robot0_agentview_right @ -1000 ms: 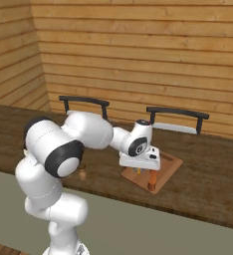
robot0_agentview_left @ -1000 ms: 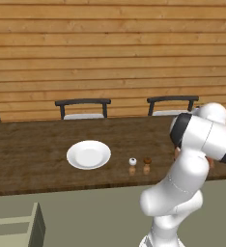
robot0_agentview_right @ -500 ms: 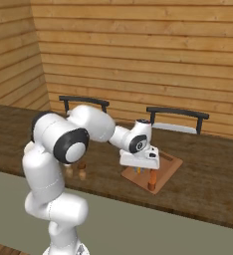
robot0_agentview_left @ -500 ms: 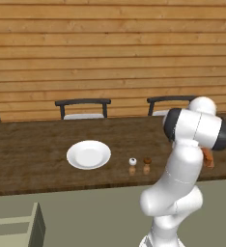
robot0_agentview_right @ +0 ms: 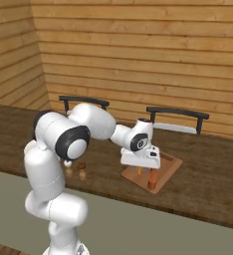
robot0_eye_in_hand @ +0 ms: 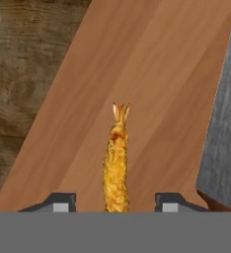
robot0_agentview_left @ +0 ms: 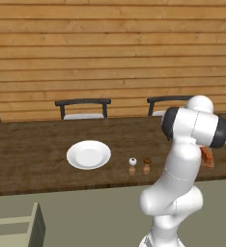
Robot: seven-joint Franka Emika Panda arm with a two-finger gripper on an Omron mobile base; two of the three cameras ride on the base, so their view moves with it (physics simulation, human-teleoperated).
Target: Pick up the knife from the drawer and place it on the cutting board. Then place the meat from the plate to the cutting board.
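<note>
In the hand view the gripper (robot0_eye_in_hand: 115, 200) stands spread, its tips apart on either side of the fried-shrimp-like meat (robot0_eye_in_hand: 116, 165), which lies on the cutting board (robot0_eye_in_hand: 152, 69) with the grey knife blade (robot0_eye_in_hand: 225, 133) just beside it. Farther off, the white plate (robot0_agentview_left: 88, 155) sits bare on the dark wooden counter (robot0_agentview_left: 28, 149). Both placements look done; I judge only withdrawing the hand remains.

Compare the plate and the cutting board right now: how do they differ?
The plate is round and white; the cutting board is rectangular and reddish-brown. The plate is bare, while the board carries the meat between the gripper's parted fingertips, beside a grey blade. Both lie flat on the dark wooden counter.
</note>
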